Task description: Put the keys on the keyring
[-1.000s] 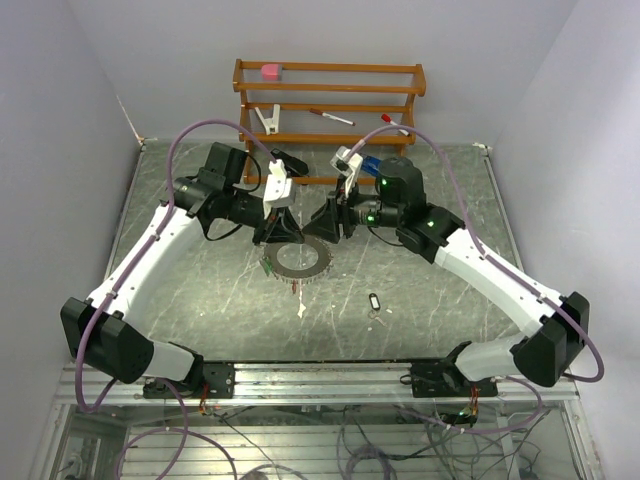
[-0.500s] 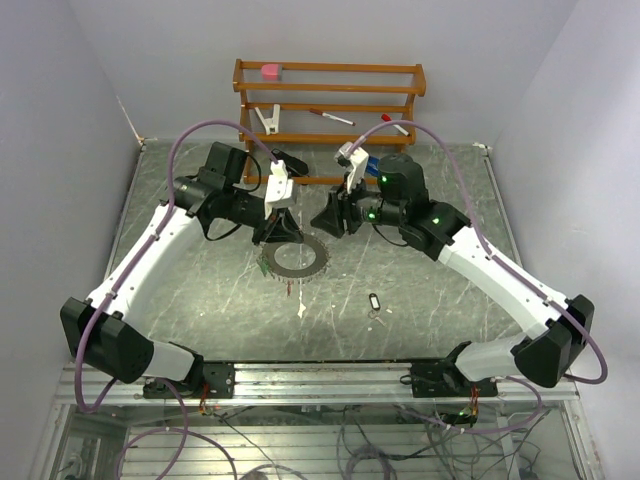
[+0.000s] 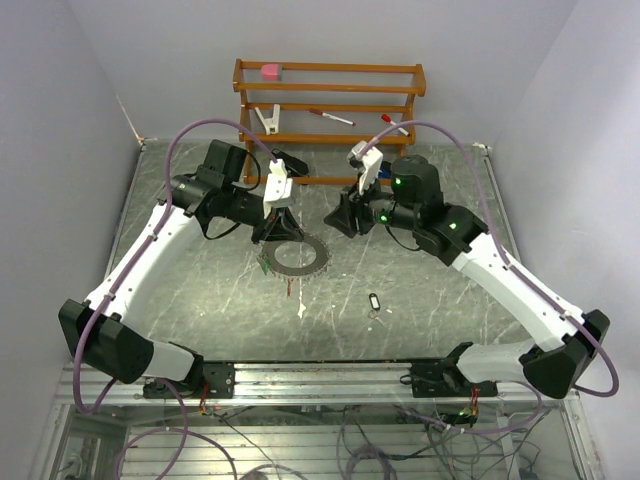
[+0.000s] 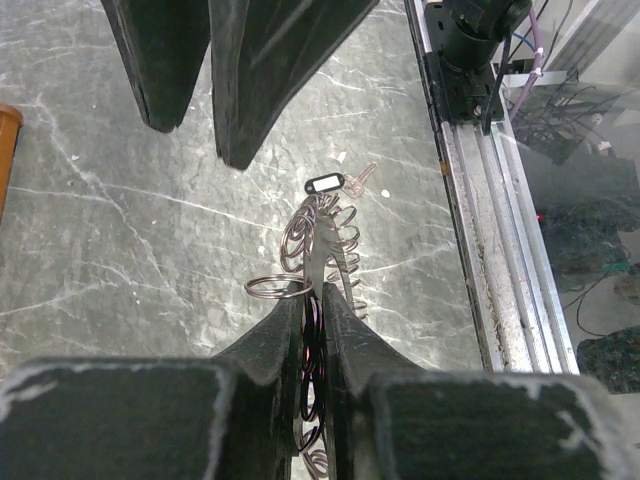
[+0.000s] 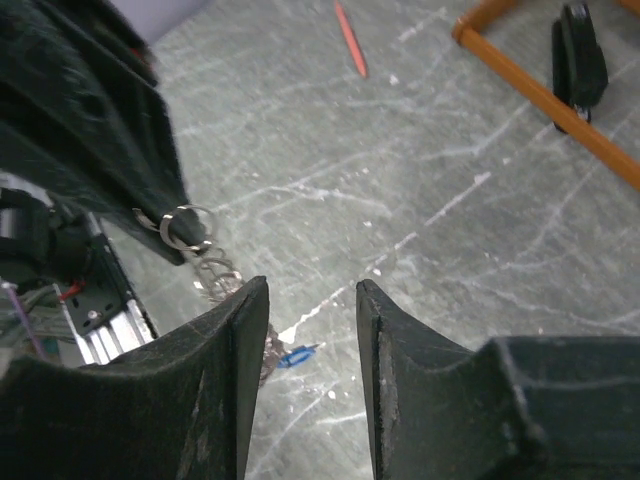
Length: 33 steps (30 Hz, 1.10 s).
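While the left fingers [image 4: 268, 350] pinch the keyring [image 4: 318, 275] (hold it still), the open right fingers [image 5: 225, 350] should grab a key [image 3: 374, 300].

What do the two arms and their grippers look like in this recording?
Both the left arm and right arm have white links with black joints, and a purple cable loops along each. Green lights glow on the right arm. The left gripper and right gripper have black tapered fingers.
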{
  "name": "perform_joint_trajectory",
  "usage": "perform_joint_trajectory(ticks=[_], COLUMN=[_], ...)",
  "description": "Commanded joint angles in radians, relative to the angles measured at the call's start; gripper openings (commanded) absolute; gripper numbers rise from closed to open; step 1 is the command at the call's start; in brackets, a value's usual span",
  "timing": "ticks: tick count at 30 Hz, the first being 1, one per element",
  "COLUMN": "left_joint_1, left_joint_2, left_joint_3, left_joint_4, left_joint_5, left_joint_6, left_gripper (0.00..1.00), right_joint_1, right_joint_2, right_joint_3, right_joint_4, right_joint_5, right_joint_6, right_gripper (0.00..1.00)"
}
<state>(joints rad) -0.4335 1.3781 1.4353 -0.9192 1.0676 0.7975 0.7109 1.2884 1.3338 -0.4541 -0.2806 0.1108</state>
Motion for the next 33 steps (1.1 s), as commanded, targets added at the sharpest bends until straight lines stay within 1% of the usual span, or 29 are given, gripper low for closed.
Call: perform_joint_trajectory(ticks=[1, 6, 9, 11, 12, 13, 16, 20, 24, 31, 33], left_joint_1=[-0.007, -0.007, -0.007, -0.007, -0.007, -0.007, -0.006, -0.007, -0.007, -0.007, -0.007], left_joint_2=[-0.013, -0.012, -0.009, -0.005, -0.003, 0.0, 0.004, 0.014, 0.018, 0.022, 0.025], left_joint_3=[0.024, 0.026, 0.028, 0.031, 0.031, 0.033, 0.039, 0.064, 0.081, 0.071, 0.065], left_joint_4=[-0.006, -0.01, -0.009, -0.01, -0.008, -0.007, -0.006, -0.019, -0.025, -0.009, 0.004], left_joint_5=[0.064, 0.08, 0.086, 0.084, 0.08, 0.077, 0.087, 0.118, 0.16, 0.222, 0.235], left_joint_6=[0.024, 0.029, 0.029, 0.032, 0.034, 0.033, 0.03, 0.025, 0.011, -0.021, -0.032], left_gripper=[0.08, 0.11, 0.13, 0.12, 0.12, 0.12, 0.12, 0.12, 0.12, 0.13, 0.13], right_joint_1=[-0.008, -0.01, -0.01, -0.009, -0.008, -0.008, -0.009, -0.008, -0.007, -0.006, -0.007], right_joint_2=[-0.032, -0.005, -0.001, -0.016, -0.027, -0.038, -0.063, -0.054, -0.04, -0.022, -0.019], right_joint_3=[0.014, -0.002, -0.016, -0.031, -0.039, -0.05, -0.089, -0.137, -0.169, -0.2, -0.216], right_joint_4=[0.088, 0.121, 0.115, 0.114, 0.114, 0.117, 0.147, 0.19, 0.275, 0.391, 0.42], right_joint_5=[-0.12, -0.25, -0.292, -0.308, -0.311, -0.315, -0.341, -0.377, -0.431, -0.488, -0.498], right_joint_6=[-0.017, -0.021, -0.029, -0.037, -0.041, -0.045, -0.045, -0.037, -0.006, 0.024, 0.036], right_gripper=[0.38, 0.32, 0.31, 0.34, 0.38, 0.45, 0.51, 0.52, 0.51, 0.52, 0.49])
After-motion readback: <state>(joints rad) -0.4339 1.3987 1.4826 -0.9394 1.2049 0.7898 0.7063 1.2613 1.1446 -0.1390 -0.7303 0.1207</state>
